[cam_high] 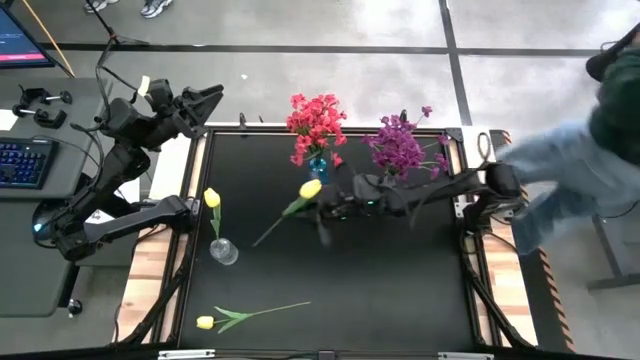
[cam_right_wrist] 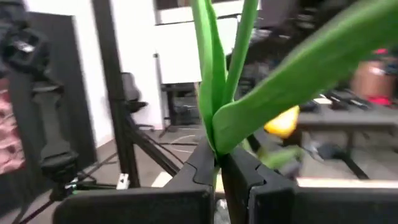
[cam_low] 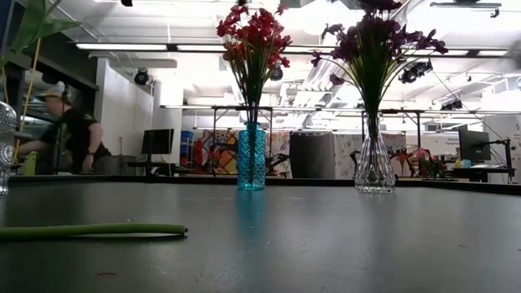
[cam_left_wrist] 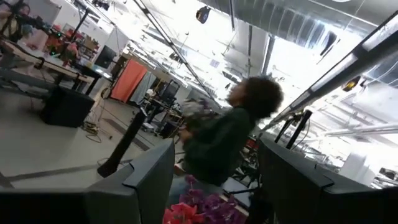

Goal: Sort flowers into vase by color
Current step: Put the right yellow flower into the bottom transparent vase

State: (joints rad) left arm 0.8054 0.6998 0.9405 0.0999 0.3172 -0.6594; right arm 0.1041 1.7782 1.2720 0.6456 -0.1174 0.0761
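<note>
— Yellow tulip (cam_high: 311, 188), where is it?
— Pinched by its green stem between my right jaws (cam_high: 326, 210), shut tight on it; the bud sits just beyond them, above the worktop (cam_high: 400, 290).
— And your left jaws (cam_high: 205, 98)?
— Spread wide, holding nothing, raised off the worktop's corner.
— Other flowers?
— Red flowers (cam_high: 316, 118) in the blue vase (cam_high: 318, 166) just past my right jaws, purple flowers (cam_high: 398, 146) beside them.
</note>
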